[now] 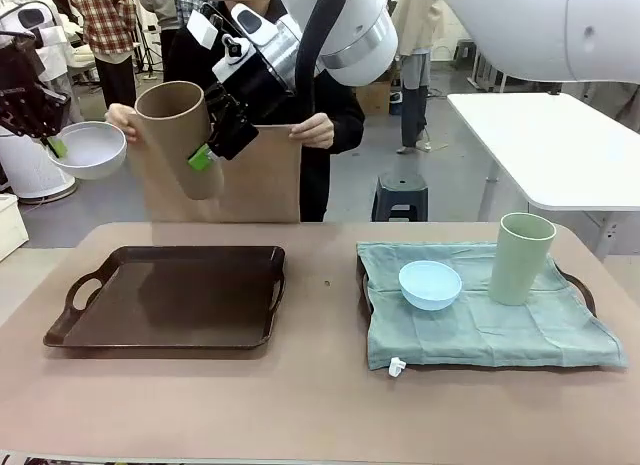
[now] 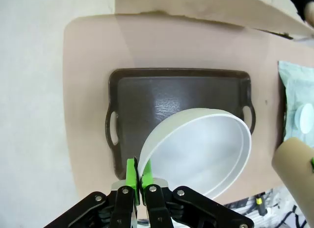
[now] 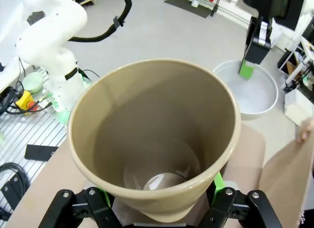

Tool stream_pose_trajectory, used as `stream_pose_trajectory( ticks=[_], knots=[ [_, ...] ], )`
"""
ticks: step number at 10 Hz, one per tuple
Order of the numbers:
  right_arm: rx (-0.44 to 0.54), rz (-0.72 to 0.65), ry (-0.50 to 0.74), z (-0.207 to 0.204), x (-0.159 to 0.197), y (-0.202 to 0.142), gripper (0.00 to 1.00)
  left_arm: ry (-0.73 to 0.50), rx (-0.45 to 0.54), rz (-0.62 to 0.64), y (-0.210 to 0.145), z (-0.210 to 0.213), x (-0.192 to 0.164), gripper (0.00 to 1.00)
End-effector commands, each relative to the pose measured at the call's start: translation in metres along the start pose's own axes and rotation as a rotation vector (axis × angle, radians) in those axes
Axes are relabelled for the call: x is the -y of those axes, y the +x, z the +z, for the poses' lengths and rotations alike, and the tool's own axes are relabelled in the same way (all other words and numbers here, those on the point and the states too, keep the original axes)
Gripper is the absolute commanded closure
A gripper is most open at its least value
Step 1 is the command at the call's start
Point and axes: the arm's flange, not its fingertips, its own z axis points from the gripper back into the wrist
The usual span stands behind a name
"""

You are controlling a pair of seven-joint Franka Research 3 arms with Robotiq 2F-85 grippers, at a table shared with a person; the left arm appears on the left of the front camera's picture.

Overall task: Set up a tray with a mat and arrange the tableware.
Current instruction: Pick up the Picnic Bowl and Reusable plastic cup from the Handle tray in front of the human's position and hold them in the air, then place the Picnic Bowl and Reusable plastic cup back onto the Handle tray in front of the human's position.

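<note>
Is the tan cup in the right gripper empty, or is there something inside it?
Empty: the right wrist view looks straight down into the tan cup and shows only its bare inner walls and bottom.

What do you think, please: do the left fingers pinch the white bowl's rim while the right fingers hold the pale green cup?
Not quite: the front view shows the right fingers holding the tan-brown cup; the pale green cup stands on the mat. The left fingers do pinch the white bowl's rim.

bare dark tray [image 1: 170, 300] below, held mat [image 1: 268, 185] behind
</note>
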Motion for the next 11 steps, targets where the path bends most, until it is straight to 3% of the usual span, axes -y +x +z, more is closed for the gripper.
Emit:
stream_pose_trajectory(
  ticks=[1, 11],
  knots=[
    [0.018, -0.006, 0.008, -0.003, 0.0116, -0.0097, 1.0, 0.011, -0.004, -0.013, 0.0029, -0.0099, -0.0063, 1.0],
    [0.018, -0.006, 0.008, -0.003, 0.0116, -0.0097, 1.0, 0.011, -0.004, -0.013, 0.0029, -0.0099, -0.0063, 1.0]
  ],
)
